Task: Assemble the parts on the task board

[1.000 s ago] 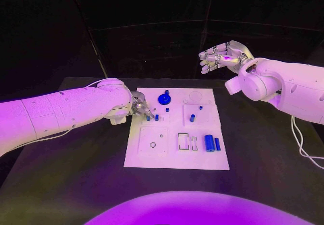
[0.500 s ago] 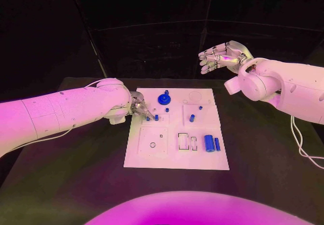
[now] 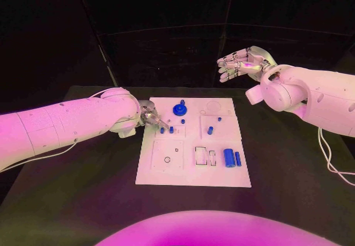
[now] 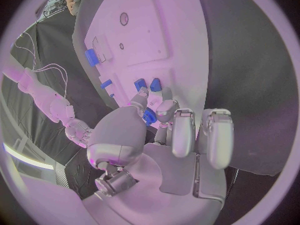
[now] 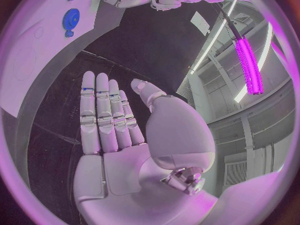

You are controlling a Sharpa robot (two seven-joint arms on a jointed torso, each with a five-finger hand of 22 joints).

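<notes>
A robot lab or demo hall: black bench [image 3: 296, 169], dark frame behind, ceiling light tubes [image 5: 249, 65].

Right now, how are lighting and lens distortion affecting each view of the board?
Head view: magenta light washes the task board, though its blue parts stay distinct. Left wrist view: fisheye bends the board's edges, and the left hand covers its near part. Right wrist view: a bright magenta strip light glares beside the right hand.

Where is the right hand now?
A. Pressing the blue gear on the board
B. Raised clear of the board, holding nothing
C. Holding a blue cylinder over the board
B: the right hand is up beyond the task board, fingers apart and holding nothing.
</notes>
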